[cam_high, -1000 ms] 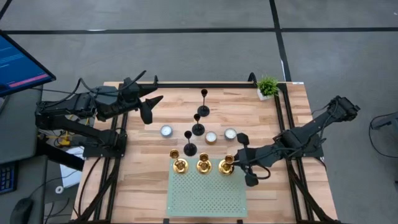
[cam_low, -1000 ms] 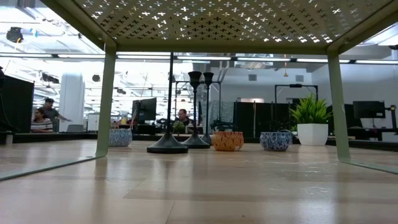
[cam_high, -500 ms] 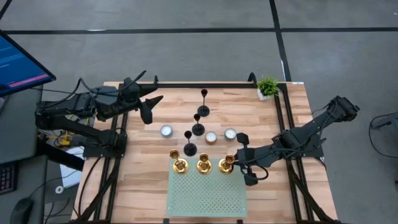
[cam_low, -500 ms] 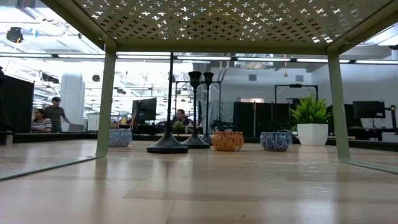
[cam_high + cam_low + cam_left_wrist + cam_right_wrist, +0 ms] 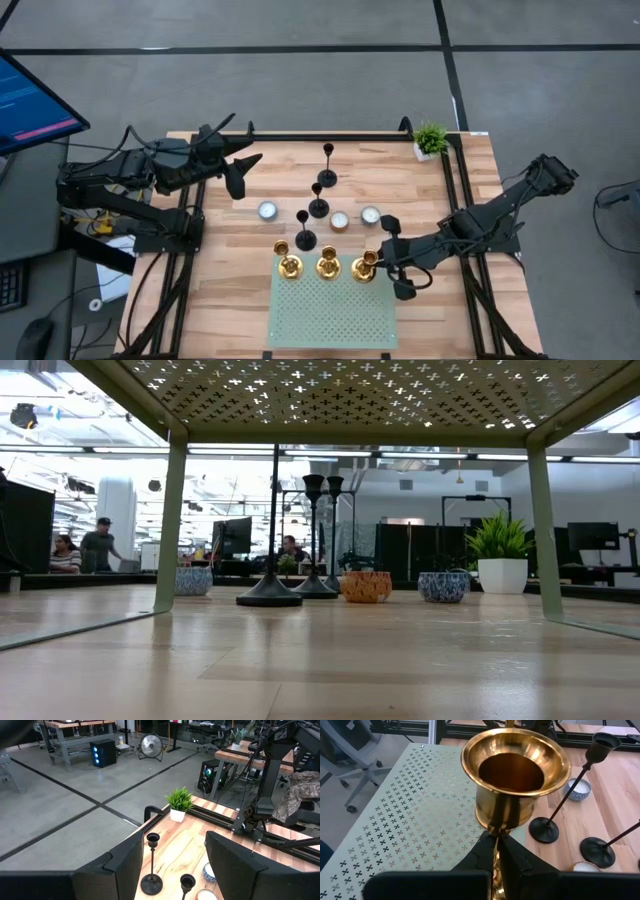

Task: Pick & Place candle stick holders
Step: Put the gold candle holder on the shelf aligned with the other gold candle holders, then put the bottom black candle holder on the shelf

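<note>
Right claw pinching a gold holder on the green rack

The right gripper (image 5: 496,851) is clamped tight on the stem of a gold candle stick holder (image 5: 364,265) at the perforated green rack (image 5: 330,310)'s far right corner; two more gold holders (image 5: 327,265) stand left along that edge. Beyond the rack, three black candle stick holders (image 5: 318,203) stand among small candle bowls (image 5: 268,210). The left gripper (image 5: 237,172), fingers apart and empty, hovers far left of the rack.

From my seat the only change is out in the room beyond the worktop: the standing person (image 5: 100,545) in the low view has stepped toward three o'clock, away from the seated person (image 5: 66,554) they stood just beside.
</note>
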{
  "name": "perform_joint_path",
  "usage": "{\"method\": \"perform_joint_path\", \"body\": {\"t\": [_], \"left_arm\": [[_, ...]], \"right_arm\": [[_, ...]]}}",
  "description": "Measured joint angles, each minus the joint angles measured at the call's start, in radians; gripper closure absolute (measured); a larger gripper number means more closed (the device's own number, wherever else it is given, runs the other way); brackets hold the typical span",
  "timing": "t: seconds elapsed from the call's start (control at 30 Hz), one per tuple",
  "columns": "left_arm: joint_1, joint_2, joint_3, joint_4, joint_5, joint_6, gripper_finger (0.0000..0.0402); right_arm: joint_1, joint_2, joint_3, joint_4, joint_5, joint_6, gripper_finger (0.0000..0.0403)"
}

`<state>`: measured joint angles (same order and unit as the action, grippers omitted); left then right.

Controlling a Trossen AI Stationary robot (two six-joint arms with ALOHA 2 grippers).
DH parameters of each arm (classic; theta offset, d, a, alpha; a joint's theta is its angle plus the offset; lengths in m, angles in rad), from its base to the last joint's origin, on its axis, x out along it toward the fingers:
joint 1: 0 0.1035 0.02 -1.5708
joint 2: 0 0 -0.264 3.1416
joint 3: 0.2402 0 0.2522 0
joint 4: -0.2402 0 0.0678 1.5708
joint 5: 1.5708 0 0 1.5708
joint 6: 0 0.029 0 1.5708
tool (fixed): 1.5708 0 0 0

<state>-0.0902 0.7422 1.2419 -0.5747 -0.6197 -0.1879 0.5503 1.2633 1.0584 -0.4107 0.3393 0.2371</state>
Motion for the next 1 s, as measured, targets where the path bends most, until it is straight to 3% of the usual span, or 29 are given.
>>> {"method": "perform_joint_path", "body": {"t": [0.13,0.43,0.8,1.0], "left_arm": [[0.000,0.000,0.000,0.000,0.000,0.005,0.0188],[0.000,0.000,0.000,0.000,0.002,0.026,0.0183],[0.000,0.001,0.000,-0.024,0.144,0.013,0.0136],[0.000,0.039,-0.036,-0.151,0.193,-0.053,0.0132]], "right_arm": [[0.000,0.000,0.000,-0.001,-0.003,0.003,0.0387],[0.000,0.002,-0.002,-0.016,-0.006,0.030,0.0311],[0.000,-0.067,0.045,-0.035,-0.006,0.053,0.0187],[-0.003,-0.180,0.067,-0.036,0.002,0.053,0.0176]]}}
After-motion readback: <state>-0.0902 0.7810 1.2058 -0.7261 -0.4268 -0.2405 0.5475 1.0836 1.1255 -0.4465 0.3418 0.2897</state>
